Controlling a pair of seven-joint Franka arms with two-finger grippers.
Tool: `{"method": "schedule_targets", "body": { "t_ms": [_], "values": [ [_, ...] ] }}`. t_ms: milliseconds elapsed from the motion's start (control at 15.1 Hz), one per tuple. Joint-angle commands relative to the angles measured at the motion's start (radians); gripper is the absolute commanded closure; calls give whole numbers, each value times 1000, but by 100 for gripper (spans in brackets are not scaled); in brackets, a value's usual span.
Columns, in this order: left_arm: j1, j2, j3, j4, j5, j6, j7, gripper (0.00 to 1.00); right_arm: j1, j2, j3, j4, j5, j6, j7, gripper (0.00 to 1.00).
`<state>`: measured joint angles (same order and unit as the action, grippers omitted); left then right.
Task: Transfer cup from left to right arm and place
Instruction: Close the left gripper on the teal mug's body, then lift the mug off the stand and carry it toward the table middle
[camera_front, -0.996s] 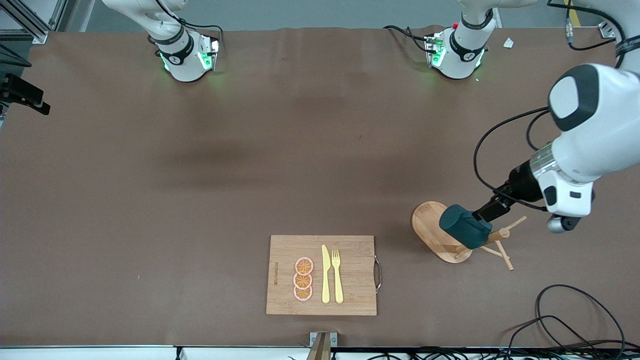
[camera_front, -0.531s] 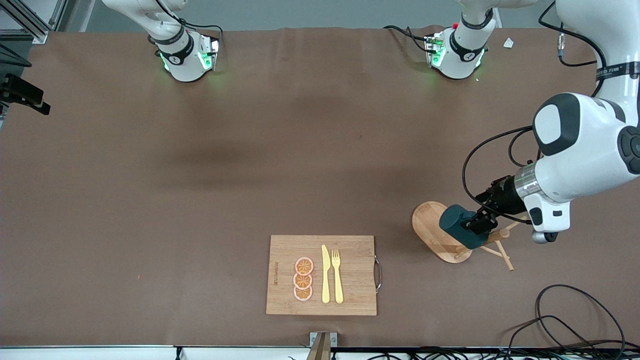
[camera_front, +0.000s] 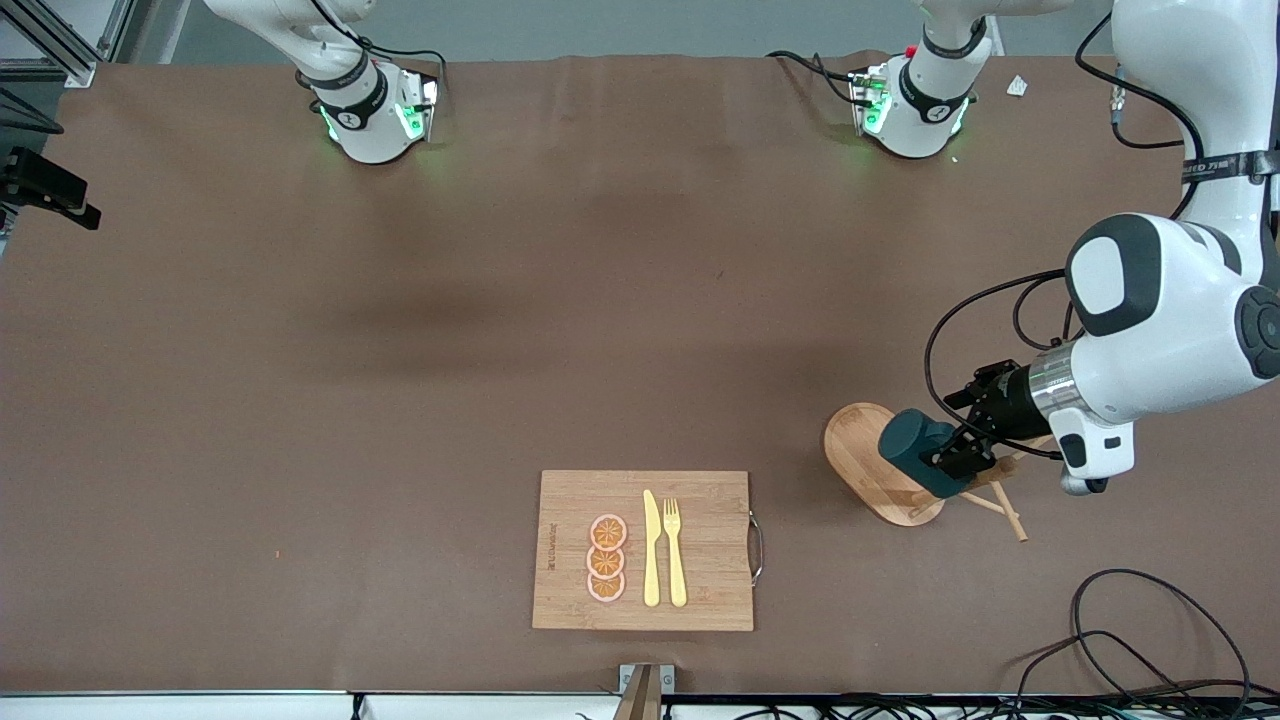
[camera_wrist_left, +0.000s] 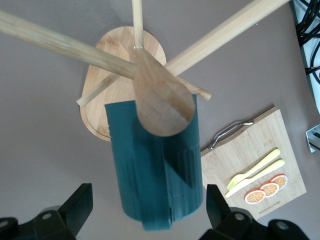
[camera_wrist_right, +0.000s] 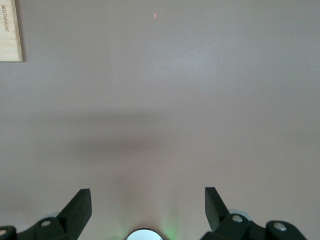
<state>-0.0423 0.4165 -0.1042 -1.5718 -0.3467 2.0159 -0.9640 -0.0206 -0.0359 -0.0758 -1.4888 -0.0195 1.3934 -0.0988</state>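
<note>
The dark teal cup hangs tilted on a peg of a wooden mug stand near the left arm's end of the table. In the left wrist view the cup hangs on a peg with a round wooden end, over the stand's oval base. My left gripper is open, with its fingers on either side of the cup and a gap on each side. My right gripper is open and empty over bare table; its fingers show at the left edge of the front view.
A wooden cutting board with three orange slices, a yellow knife and a fork lies near the front edge; it also shows in the left wrist view. Black cables lie at the front corner near the left arm's end.
My left arm has swung in and lowered, bringing its open gripper from beside the cup to around it. The cup and stand have not moved.
</note>
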Motion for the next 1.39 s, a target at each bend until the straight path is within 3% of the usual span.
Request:
{"method": "schedule_targets", "body": {
  "t_ms": [0,531,797,1062,1328],
  "values": [
    [1,28,-3,18,-25,12,-10,0,-13,-33,14,-30,-16,6,2,0],
    [12,65,-3,22,-69,46,-4,14,-13,-33,14,-30,-16,6,2,0],
    [12,67,-3,22,-69,46,-6,26,-13,-33,14,-30,-16,4,2,0],
    [13,62,-3,26,-75,44,-13,44,-13,-33,14,-30,-16,4,2,0],
    [12,44,-3,35,-74,32,-45,49,-13,-33,13,-30,-16,4,2,0]
  ]
}}
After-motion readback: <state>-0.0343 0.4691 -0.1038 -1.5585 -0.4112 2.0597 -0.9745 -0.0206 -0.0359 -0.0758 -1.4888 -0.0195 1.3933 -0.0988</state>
